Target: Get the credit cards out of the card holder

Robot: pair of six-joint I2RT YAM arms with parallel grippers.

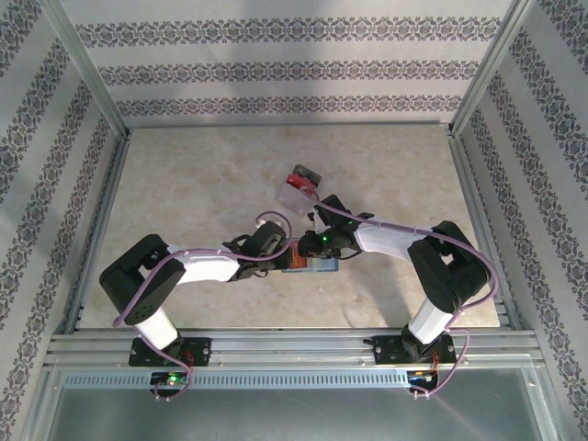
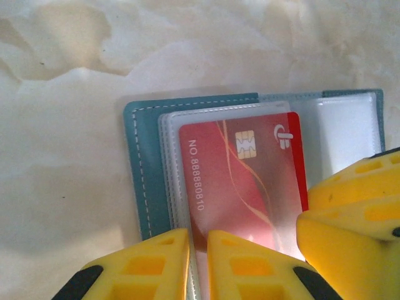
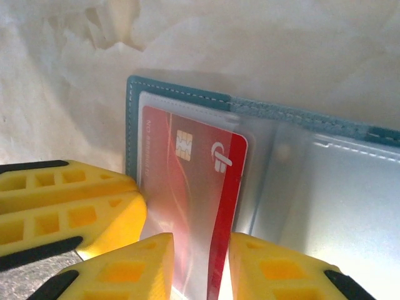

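Top external: card holder [image 1: 317, 265] open, frame ctr; left gripper [image 2: 198, 265] near-pressed together on its sleeve edge, lower frame; right gripper [image 3: 200, 269] astride red credit card [image 3: 187, 187], whether pinching cannot tell. Rec: pin sleeve w/ left, slide card out flat

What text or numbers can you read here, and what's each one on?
"NO 888880810": white print on the red card in the card holder.
A white emblem by its chip: a logo, no readable letters.
Right wrist view: same print too blurred.
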